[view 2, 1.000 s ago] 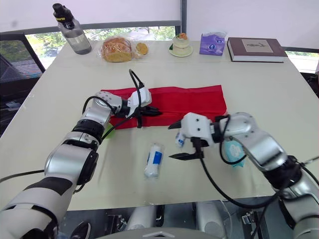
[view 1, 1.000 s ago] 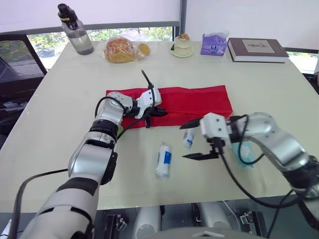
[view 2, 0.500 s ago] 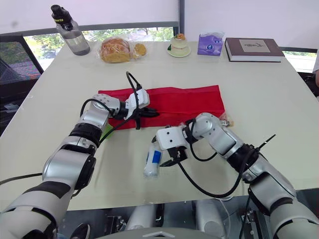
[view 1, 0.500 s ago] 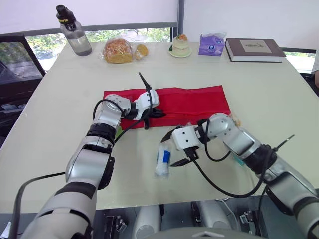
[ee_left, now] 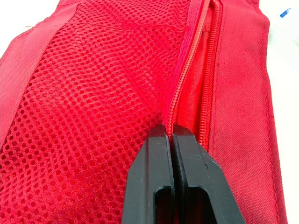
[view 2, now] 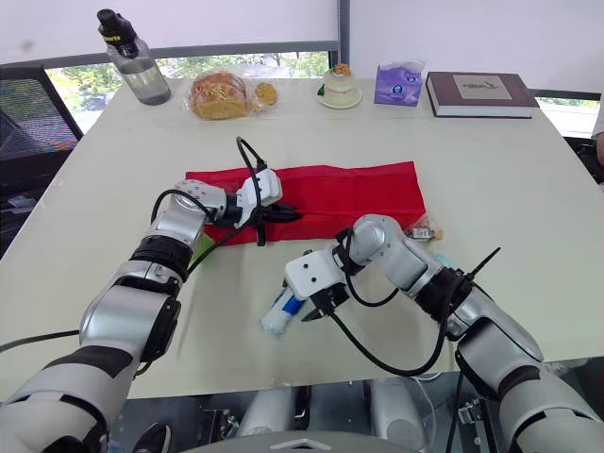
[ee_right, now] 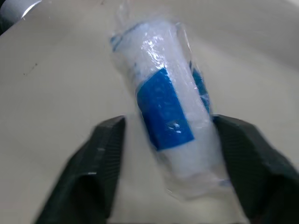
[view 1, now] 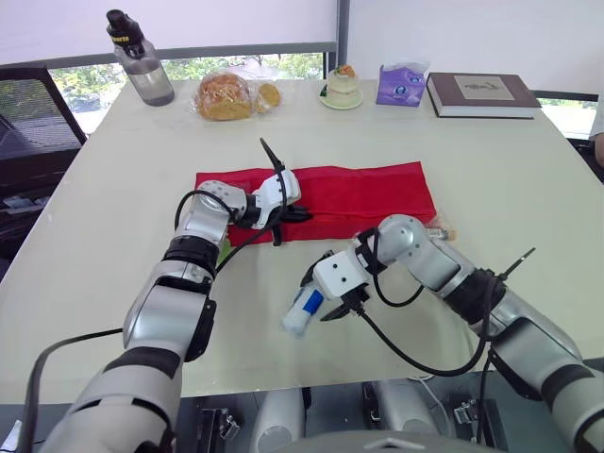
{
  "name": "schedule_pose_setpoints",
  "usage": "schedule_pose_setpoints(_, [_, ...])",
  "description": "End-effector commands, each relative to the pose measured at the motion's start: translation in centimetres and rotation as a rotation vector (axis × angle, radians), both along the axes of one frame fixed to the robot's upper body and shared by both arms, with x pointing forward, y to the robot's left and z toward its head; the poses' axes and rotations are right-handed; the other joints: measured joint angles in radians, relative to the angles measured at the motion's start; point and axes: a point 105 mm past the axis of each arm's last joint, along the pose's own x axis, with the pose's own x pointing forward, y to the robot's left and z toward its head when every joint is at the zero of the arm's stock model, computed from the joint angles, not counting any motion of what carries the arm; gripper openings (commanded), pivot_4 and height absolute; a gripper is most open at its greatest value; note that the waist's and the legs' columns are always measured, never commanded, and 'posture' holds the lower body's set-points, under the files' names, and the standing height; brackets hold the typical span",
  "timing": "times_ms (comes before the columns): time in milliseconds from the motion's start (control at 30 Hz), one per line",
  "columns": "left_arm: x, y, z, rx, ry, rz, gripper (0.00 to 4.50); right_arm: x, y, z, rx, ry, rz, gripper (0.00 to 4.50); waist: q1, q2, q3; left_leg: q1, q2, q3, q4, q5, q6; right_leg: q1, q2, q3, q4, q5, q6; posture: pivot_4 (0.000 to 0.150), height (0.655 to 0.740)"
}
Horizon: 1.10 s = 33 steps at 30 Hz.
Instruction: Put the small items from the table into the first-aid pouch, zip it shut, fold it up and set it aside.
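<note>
L gripper (ee_left: 169, 128) pinches red fabric first-aid pouch (view 1: 368, 189) at zip. R gripper (ee_right: 168, 120) open astride clear-wrapped blue-white roll (view 1: 302, 310).

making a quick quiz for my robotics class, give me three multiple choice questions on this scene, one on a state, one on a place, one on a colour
1. How do the left gripper's fingers stand?
A. shut, tips at the zipper of the red fabric pouch
B. wide open above the table
C. open around a bottle

2. Where is the clear-wrapped white gauze roll with the blue label?
A. inside the pouch
B. on the cream table, between the right gripper's fingers
C. at the table's far edge

3. What colour is the soft tissue pack at the table's far edge?
A. green
B. orange
C. purple

Answers:
1 A: the left wrist view shows the fingers pressed together at the zipper line.
2 B: the right wrist view shows the spread fingers on either side of the roll.
3 C: the pack is plainly purple.
</note>
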Motion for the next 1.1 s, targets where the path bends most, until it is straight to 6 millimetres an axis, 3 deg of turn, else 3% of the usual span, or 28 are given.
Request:
schedule_pose_setpoints(33, [0.1,0.0,0.7,-0.013,-0.031,0.002,0.0,0.0,0.1,1.7,0.065,0.005,-0.025,1.26,0.0,0.0,0.0,0.0,0.0,0.0,0.0,0.0,0.0,0.0,0.0,0.0,0.0,0.0,0.0,0.15,0.74])
schedule_pose_setpoints(133, [0.1,-0.2,0.5,-0.016,-0.03,0.002,0.0,0.0,0.0,3.1,0.146,0.035,-0.087,0.12,0.001,0.0,0.0,0.0,0.0,0.0,0.0,0.0,0.0,0.0,0.0,0.0,0.0,0.0,0.0,0.15,0.74])
schedule_pose_setpoints(167, [0.1,-0.2,0.5,-0.019,-0.03,0.002,0.0,0.1,-0.1,3.6,0.174,0.04,-0.114,0.02,0.001,0.0,0.0,0.0,0.0,0.0,0.0,0.0,0.0,0.0,0.0,0.0,0.0,0.0,0.0,0.15,0.74])
schedule_pose_setpoints(333, [0.2,-0.6,0.6,-0.031,-0.032,0.002,0.0,1.7,-2.4,7.2,0.337,0.054,-0.4,0.02,0.004,0.0,0.0,0.0,0.0,0.0,0.0,0.0,0.0,0.0,0.0,0.0,0.0,0.0,0.0,0.15,0.74])
schedule_pose_setpoints(500, [0.3,-1.0,0.6,-0.044,-0.041,0.0,0.0,2.6,-8.9,8.6,0.368,0.043,-0.71,0.02,0.02,0.0,0.0,-0.001,-0.001,0.0,0.0,0.0,0.0,0.0,-0.002,-0.001,-0.001,0.0,0.0,0.15,0.74])
schedule_pose_setpoints(633, [0.4,-1.7,0.8,-0.074,-0.047,0.0,0.0,2.2,-18.3,8.0,0.37,0.096,-1.148,0.02,0.031,0.0,0.0,-0.002,-0.001,0.0,-0.001,0.0,0.0,0.0,-0.002,-0.001,-0.002,0.0,0.0,0.15,0.74])
schedule_pose_setpoints(800, [0.3,-2.3,0.6,-0.096,-0.045,-0.001,0.0,0.7,-26.0,6.6,0.338,0.1,-1.551,0.02,0.027,0.0,0.0,-0.001,-0.002,0.001,-0.001,0.0,0.0,0.0,-0.002,0.0,-0.002,0.0,0.0,0.15,0.74])
schedule_pose_setpoints(967, [0.1,-2.6,0.3,-0.099,-0.043,-0.009,0.0,-1.0,-30.4,4.2,0.317,0.162,-1.825,0.02,0.025,0.001,0.0,0.0,-0.001,0.001,-0.001,0.0,0.0,0.001,-0.001,0.001,-0.001,0.0,0.0,0.15,0.74])
schedule_pose_setpoints(1100, [0.1,-2.8,0.3,-0.098,-0.043,-0.01,0.0,-1.1,-31.4,2.2,0.32,0.204,-1.92,0.02,0.025,0.001,0.0,0.0,-0.001,0.002,-0.001,0.0,0.0,0.001,-0.001,0.002,-0.001,0.0,0.0,0.15,0.74])
